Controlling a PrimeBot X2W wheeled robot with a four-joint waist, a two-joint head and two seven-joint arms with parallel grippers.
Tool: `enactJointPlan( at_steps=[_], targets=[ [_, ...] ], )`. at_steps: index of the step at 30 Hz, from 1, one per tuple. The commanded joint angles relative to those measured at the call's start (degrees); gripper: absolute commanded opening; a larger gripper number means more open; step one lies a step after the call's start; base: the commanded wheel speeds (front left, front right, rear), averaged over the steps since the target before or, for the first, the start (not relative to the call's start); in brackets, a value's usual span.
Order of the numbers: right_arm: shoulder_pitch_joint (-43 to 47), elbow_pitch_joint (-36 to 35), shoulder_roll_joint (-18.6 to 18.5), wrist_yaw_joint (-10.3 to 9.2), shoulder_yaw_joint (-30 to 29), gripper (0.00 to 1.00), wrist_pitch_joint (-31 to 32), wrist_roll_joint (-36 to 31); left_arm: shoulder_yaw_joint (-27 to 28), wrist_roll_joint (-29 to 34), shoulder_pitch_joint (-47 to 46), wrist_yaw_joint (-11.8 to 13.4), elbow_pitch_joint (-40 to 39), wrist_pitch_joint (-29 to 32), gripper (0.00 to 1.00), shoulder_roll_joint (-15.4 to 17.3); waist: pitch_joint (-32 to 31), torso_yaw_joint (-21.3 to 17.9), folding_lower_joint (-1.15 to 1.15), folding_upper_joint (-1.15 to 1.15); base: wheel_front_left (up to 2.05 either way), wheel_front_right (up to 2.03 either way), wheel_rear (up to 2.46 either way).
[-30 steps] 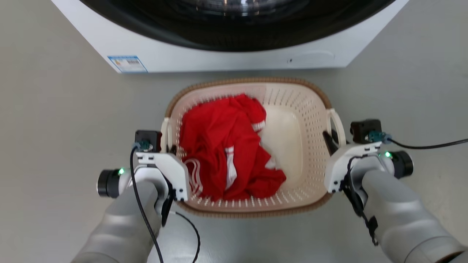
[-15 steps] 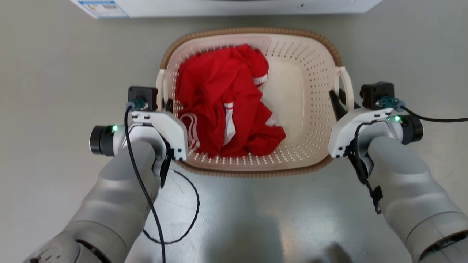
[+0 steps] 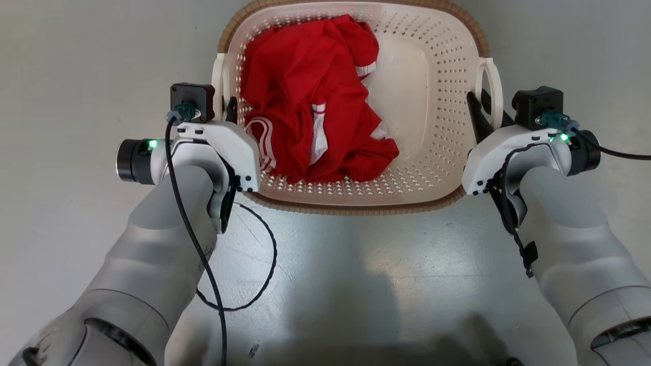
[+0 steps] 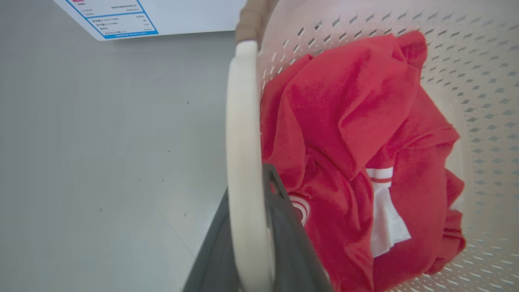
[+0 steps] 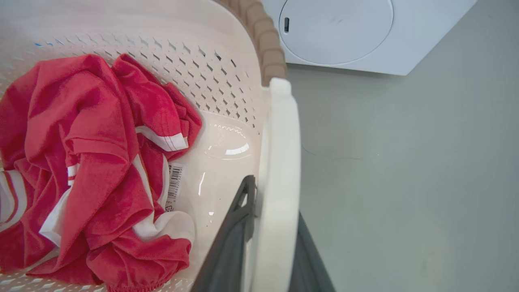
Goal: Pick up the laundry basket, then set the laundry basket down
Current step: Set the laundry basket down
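Basket (image 3: 437, 101) nearer than before — left pincer (image 3: 231, 108), right pincer (image 3: 482, 104) at handles (image 3: 492, 84)

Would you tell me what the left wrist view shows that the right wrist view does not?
Left wrist view: a blue-bordered label on the washer, and the left gripper shut on the left handle. Right wrist view: the washer's round white panel, a barcode tag on the red garment, and the right gripper shut on the right handle. Both: the laundry basket, its red garment and grey floor.
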Motion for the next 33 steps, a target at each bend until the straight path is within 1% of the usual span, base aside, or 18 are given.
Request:
enactJointPlan(
  at_steps=[1, 8, 18, 33],
  targets=[
    [1.19, -1.23, 1.56, 0.43, 0.61, 0.0, -0.61, -1.84, 1.44, 1.33, -1.81, 0.58, -1.4, -0.79, 0.0, 1.4, 0.85, 0.06, 0.0, 0.0, 0.0, 0.0, 0.0],
    [0.42, -2.73, 1.56, 0.43, -2.7, 0.0, -0.61, -4.97, 4.78, 4.74, -2.62, 0.94, -3.23, -0.79, 0.0, 1.82, 2.94, 0.0, 0.0, 0.0, 0.0, 0.0, 0.0],
    [0.11, -3.89, 1.56, 0.43, -5.65, 0.0, -0.61, -7.39, 8.68, 8.77, -2.63, 0.46, -3.58, -0.8, 0.0, 1.29, 4.63, 0.06, 0.0, 0.0, 0.0, 0.0, 0.0],
    [-0.19, -4.0, 1.56, 0.43, -6.46, 0.0, -0.61, -7.87, 12.56, 12.89, -3.07, -0.74, -1.84, -0.8, 0.0, 0.52, 5.95, 0.0, 0.0, 0.0, 0.0, 0.0, 0.0]
  ],
)
